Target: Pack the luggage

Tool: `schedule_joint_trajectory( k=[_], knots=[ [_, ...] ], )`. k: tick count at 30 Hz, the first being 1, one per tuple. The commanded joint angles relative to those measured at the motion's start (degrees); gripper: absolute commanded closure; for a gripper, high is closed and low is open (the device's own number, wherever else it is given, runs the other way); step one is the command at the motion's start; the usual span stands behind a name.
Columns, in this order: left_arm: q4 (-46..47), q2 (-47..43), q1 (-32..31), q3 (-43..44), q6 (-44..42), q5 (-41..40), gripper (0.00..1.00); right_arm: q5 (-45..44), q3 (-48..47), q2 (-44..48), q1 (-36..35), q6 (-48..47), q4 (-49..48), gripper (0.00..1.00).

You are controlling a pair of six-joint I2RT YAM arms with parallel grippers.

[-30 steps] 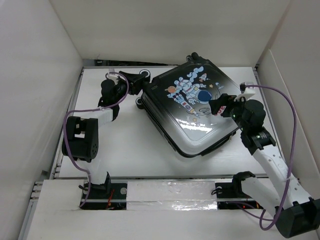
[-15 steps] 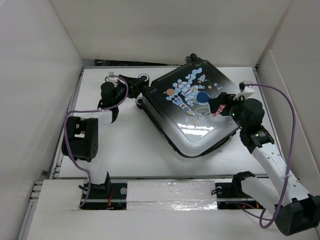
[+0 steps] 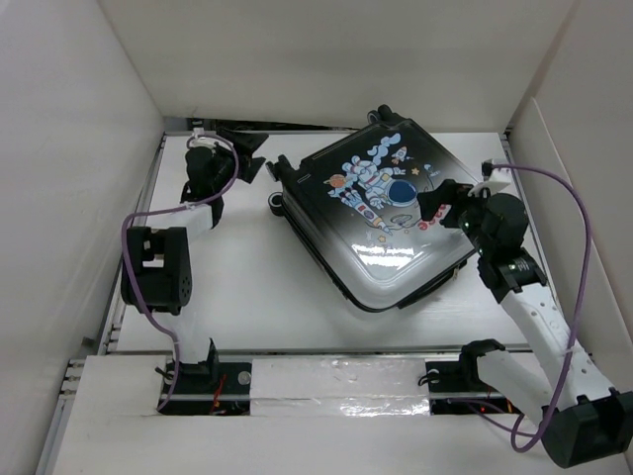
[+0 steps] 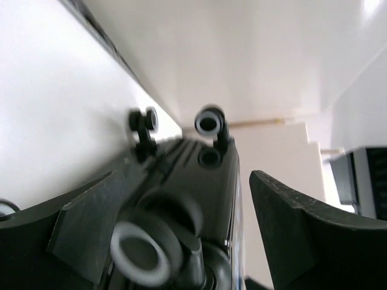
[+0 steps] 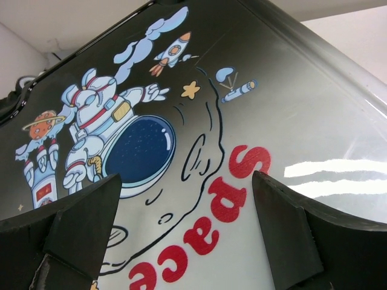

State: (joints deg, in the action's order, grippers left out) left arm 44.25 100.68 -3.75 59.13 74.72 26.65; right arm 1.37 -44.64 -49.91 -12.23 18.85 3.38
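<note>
Both tools now have their fingers apart. The left tool (image 3: 247, 164) has let go of the wheeled end of the luggage (image 3: 368, 242) and backed off toward ten o'clock. The right tool (image 3: 441, 204) hangs over the printed lid at three o'clock. The luggage lies shut on the surface (image 3: 247, 287), so packing looks essentially finished.

The luggage (image 3: 381, 213) lies shut, askew on the table (image 3: 247, 287) — right end effector (image 3: 433, 205) over its lid.
</note>
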Motion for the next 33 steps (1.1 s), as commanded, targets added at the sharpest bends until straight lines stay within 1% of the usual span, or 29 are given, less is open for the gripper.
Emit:
schedule_joint_trajectory(
  k=[1, 2, 4, 5, 6, 7, 8, 9, 10, 11, 12, 13, 14, 15, 16, 18, 19, 21, 22, 23, 24, 25, 27, 28, 30, 31, 32, 33],
  knots=[
    [-1.7, -4.08, 2.51, 4.41, -5.27, -4.49, 0.17, -1.1, -4.74, 0.43, 0.54, 0.66, 0.84, 0.06],
    [-2.23, -4.88, 3.13, 4.67, -5.72, -5.03, 0.17, -1.8, -5.19, 0.86, 0.54, 0.75, 1.28, 0.06],
    [-1.8, -9.52, 3.66, 3.8, -6.69, -7.74, 0.19, -6.01, -5.45, 1.92, 1.15, 1.71, 2.69, 0.09],
    [-2.41, -11.63, 3.66, 3.45, -9.65, -9.41, 0.24, -7.59, -4.5, 3.49, 1.85, 2.15, 2.6, 0.11],
    [-3.63, -16.44, 1.92, 2.14, -11.68, -11.26, 0.4, -10.48, -3.71, 4.2, 2.47, 2.94, 1.73, 0.16],
    [-3.99, -19.09, 0.34, 1.08, -14.05, -15.36, 0.51, -11.55, -2.74, 4.99, 3.08, 3.29, 0.94, 0.4],
    [-4.17, -21.64, -1.59, -0.49, -18.25, -17.49, 0.67, -12.61, -1.08, 5.69, 4.92, 3.64, 0.67, 0.49],
    [-3.04, -27.15, -3.96, -2.51, -19.68, -19.86, 0.93, -13.83, -0.71, 6.31, 5.98, 4.61, 0.58, 0.59],
    [-1.29, -29.82, -8.51, -8.88, -20.66, -23.72, 0.99, -14.37, -0.71, 6.32, 7.21, 5.14, 1.27, 0.83],
    [0.99, -32.37, -10.38, -12.78, -21.1, -25.32, 1.0, -14.98, -0.71, 6.32, 9.66, 5.93, 2.06, 0.89],
    [5.19, -36.66, -12.05, -20.21, -21.02, -26.12, 1.0, -15.51, -0.88, 6.49, 11.07, 7.15, 3.46, 0.92],
    [7.49, -40.35, -14.33, -23.42, -20.67, -29.0, 1.0, -16.39, -0.1, 6.93, 13.78, 8.73, 3.74, 0.96],
    [7.52, -40.39, -15.05, -26.5, -20.67, -29.81, 1.0, -16.4, -0.09, 7.37, 13.81, 8.75, 3.74, 0.97],
    [7.52, -43.7, -15.76, -29.14, -20.75, -30.51, 1.0, -18.14, 1.73, 8.07, 16.33, 10.66, 2.79, 0.97],
    [7.43, -45.47, -16.46, -33.77, -21.28, -31.22, 1.0, -18.76, 2.88, 9.03, 17.75, 11.81, 1.99, 0.99],
    [5.6, -49.59, -18.74, -37.41, -22.5, -30.7, 1.0, -18.16, 4.99, 9.57, 22.04, 14.35, 1.2, 0.99],
    [5.06, -50.75, -19.71, -40.38, -23.73, -29.22, 1.0, -17.37, 7.44, 9.66, 23.29, 15.15, 0.76, 0.99],
    [3.31, -52.07, -23.92, -42.95, -25.23, -27.89, 1.0, -15.27, 9.74, 9.04, 25.58, 17.61, 0.32, 0.98],
    [2.52, -51.99, -26.03, -44.79, -27.15, -27.97, 1.0, -14.73, 12.8, 8.78, 27.5, 18.41, -0.56, 0.95],
    [1.9, -51.73, -28.4, -45.76, -28.04, -28.58, 1.0, -13.68, 14.39, 8.17, 28.57, 18.85, -1.61, 0.94],
    [0.59, -51.12, -33.29, -46.56, -28.66, -29.81, 1.0, -10.97, 15.63, 7.99, 29.53, 19.03, -2.49, 0.92],
    [0.49, -50.77, -35.78, -48.57, -29.19, -32.43, 1.0, -10.42, 16.6, 7.99, 30.33, 19.03, -2.58, 0.9],
    [1.01, -49.54, -40.44, -50.42, -29.63, -35.69, 1.0, -10.42, 19.24, 8.42, 31.04, 19.81, -2.76, 0.88],
    [2.06, -48.66, -44.64, -52.09, -29.8, -37.8, 1.0, -10.16, 19.85, 8.6, 31.82, 19.99, -2.76, 0.87],
    [3.03, -45.07, -48.61, -52.19, -30.42, -40.53, 1.0, -10.15, 21.78, 8.95, 32.44, 21.04, -2.76, 0.85],
    [3.56, -43.48, -51.77, -51.93, -30.42, -42.37, 1.0, -9.89, 22.49, 8.69, 33.23, 21.4, -2.76, 0.8],
    [4.78, -41.81, -52.93, -51.4, -30.86, -42.39, 1.0, -9.2, 23.1, 8.17, 33.76, 21.84, -4.41, 0.79],
    [6.79, -37.97, -53.81, -50.7, -31.64, -42.13, 1.0, -6.93, 24.15, 7.47, 34.98, 22.71, -5.48, 0.78]
  ],
)
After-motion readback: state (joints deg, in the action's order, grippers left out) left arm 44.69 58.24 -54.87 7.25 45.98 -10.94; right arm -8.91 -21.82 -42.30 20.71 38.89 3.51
